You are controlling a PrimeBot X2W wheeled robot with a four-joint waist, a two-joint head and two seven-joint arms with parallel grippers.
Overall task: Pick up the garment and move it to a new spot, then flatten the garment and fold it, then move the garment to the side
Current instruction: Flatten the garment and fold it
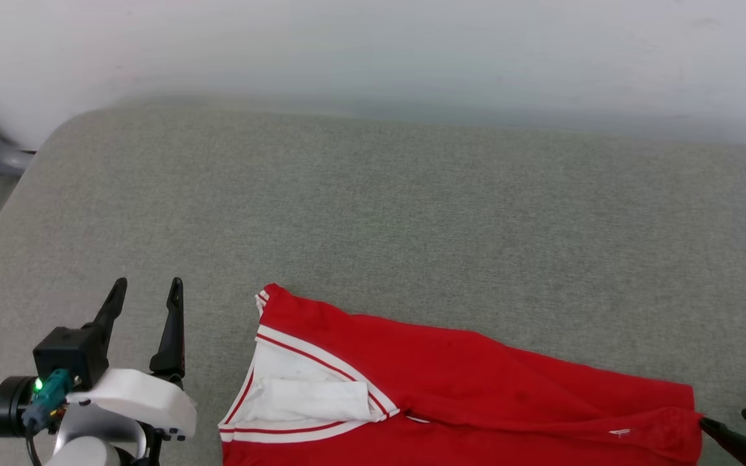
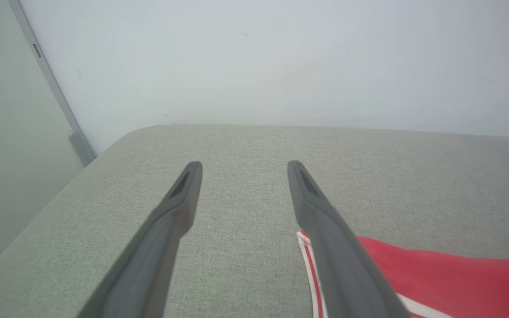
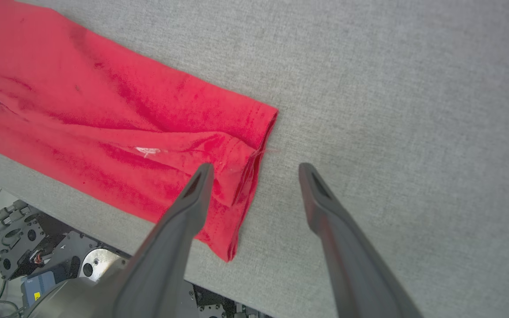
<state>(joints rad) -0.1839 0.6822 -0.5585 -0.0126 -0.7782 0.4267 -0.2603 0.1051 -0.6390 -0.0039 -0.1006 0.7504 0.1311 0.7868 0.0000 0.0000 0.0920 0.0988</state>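
The left tool (image 1: pixel 147 285) is standing wide open and empty, its two long, dark, tapered fingers pointing away from the robot. Just to its right, the rumpled red jersey-knit garment with white, red-striped trim (image 1: pixel 476 375) is lying lengthwise along the near edge. At its other end the right tool (image 3: pixel 256 168) is gaping open too, gripping nothing, one finger hanging over the stitched red hem. Beyond both tools, the grey, coarse-woven, round-cornered worktop (image 1: pixel 412 207) is stretching to a smooth pale wall (image 1: pixel 373 45).
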